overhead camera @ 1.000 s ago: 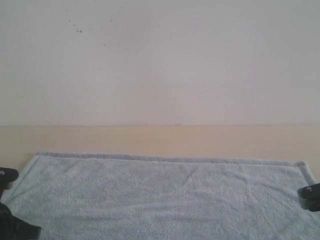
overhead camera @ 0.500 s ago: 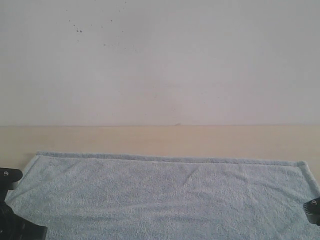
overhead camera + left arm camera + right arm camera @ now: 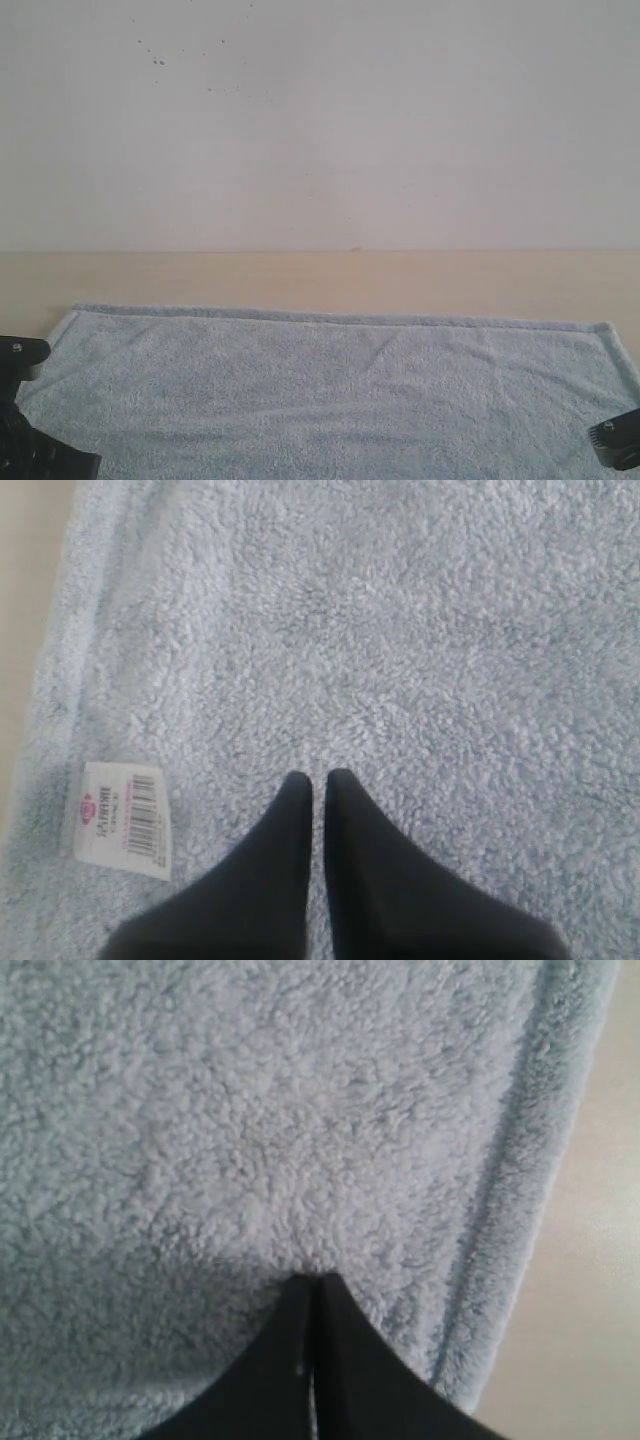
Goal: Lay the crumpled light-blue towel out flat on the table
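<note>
The light-blue towel (image 3: 320, 390) lies spread out on the beige table (image 3: 320, 275), its far hem straight, with faint creases near the middle. My left gripper (image 3: 318, 777) is shut over the fluffy cloth near the towel's left edge, with the white tag (image 3: 122, 818) beside it; nothing is between its fingers. In the exterior view its black body (image 3: 22, 358) shows at the lower left. My right gripper (image 3: 317, 1280) is shut with its tips against the pile, just inside the hemmed right border (image 3: 520, 1180). It shows at the lower right of the exterior view (image 3: 620, 442).
A white speckled wall (image 3: 320, 120) rises behind the table. A strip of bare tabletop (image 3: 320, 285) runs between the towel's far hem and the wall. Bare table also shows beside the towel's edges (image 3: 25, 600) (image 3: 600, 1290).
In the exterior view the right gripper has slid down toward the near edge, and the left arm has shifted slightly down and inward. The towel lies as before.
</note>
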`<state>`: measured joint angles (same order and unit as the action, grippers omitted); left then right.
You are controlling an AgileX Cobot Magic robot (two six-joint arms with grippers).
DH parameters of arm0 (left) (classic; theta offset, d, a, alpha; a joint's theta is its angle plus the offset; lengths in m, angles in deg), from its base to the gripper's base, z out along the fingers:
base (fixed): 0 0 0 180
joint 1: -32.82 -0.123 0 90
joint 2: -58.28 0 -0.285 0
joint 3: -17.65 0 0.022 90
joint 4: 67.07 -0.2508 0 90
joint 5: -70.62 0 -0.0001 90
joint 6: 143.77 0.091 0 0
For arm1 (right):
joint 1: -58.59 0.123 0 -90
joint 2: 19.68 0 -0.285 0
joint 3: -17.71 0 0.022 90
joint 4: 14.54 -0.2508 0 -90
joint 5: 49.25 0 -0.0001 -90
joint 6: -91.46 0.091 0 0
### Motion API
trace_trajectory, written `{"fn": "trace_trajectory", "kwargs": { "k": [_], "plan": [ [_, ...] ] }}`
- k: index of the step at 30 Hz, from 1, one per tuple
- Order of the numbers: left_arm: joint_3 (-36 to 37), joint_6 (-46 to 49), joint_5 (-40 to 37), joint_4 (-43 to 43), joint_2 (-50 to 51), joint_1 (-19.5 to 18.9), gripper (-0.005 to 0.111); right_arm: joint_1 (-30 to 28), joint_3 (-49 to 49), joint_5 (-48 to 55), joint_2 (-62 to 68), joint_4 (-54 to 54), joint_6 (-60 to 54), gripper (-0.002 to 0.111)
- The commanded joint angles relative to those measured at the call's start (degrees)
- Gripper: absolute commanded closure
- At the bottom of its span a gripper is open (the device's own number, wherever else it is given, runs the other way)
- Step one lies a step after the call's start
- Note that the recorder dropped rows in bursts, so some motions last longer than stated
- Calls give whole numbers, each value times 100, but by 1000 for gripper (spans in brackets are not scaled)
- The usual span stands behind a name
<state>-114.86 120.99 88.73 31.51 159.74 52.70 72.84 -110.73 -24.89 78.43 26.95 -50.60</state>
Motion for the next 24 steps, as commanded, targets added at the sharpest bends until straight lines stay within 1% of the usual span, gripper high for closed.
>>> {"fn": "trace_trajectory", "kwargs": {
  "k": [1, 12, 19, 21, 24],
  "plan": [
    [-25, -51, -92, -35, -44, 1, 102, 9, 33, -109, 180, 20, 23, 108],
    [-25, -51, -117, -50, -44, 1, 102, 9, 33, -138, 467, 42, 62, 108],
    [-25, -51, -117, -50, -44, 1, 102, -2, 33, 87, 686, 108, 130, 108],
    [-25, -51, -117, -50, -44, 1, 102, -3, 33, 209, 707, 286, 398, 108],
    [-25, -51, -117, -50, -44, 1, 102, -3, 33, 594, 707, 899, 1355, 108]
  ]
}}
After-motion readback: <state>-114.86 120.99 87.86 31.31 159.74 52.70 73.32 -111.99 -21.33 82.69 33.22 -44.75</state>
